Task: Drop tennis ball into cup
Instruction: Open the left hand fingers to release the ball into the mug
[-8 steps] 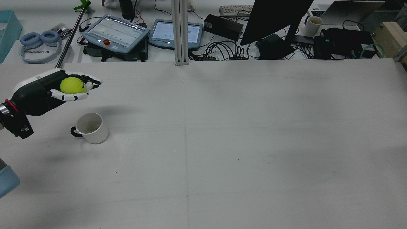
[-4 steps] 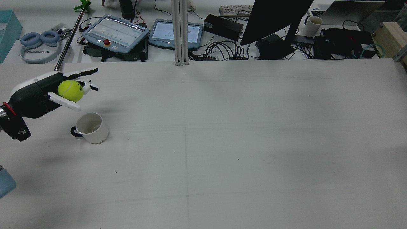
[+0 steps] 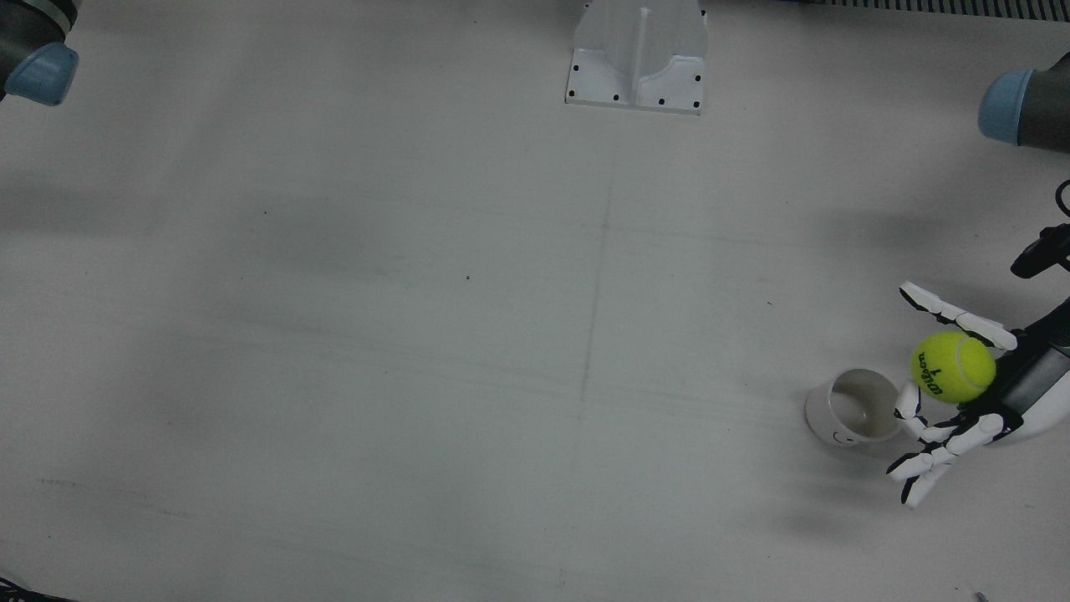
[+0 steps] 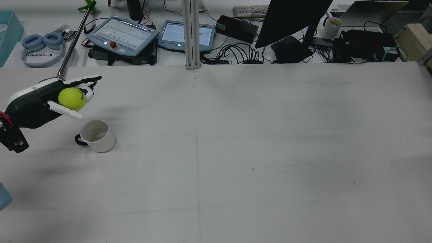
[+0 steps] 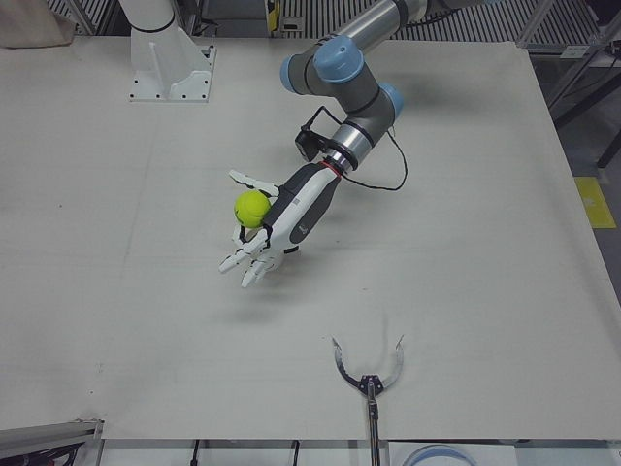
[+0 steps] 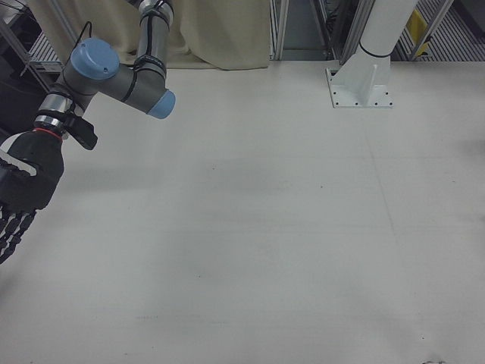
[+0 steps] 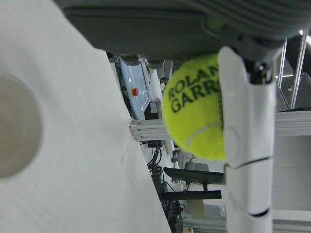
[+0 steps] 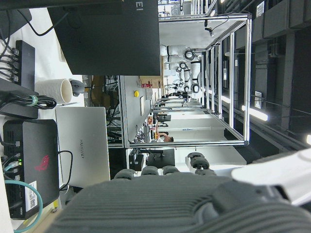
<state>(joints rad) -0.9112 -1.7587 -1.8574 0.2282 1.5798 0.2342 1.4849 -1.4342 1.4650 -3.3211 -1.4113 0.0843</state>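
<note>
My left hand (image 4: pixel 40 101) has its fingers spread wide, the tennis ball (image 4: pixel 71 99) resting loosely against my palm, just beside the white cup (image 4: pixel 97 135) on the tabletop (image 4: pixel 236 152).

Left hand (image 4: pixel 40 101) fingers splayed; right hand (image 6: pixel 19 189) idle

— Reading anything on the tennis ball (image 7: pixel 197 109)?
— Showing "ROLAN" over "GARRO" in dark letters, cut off by a finger.
— Elsewhere?
— Reading "HUAWEI" on the laptop (image 8: pixel 82 145), and "UDEXREAL" on the grey band (image 4: pixel 41 59) beyond the worktop (image 4: pixel 236 152).
</note>
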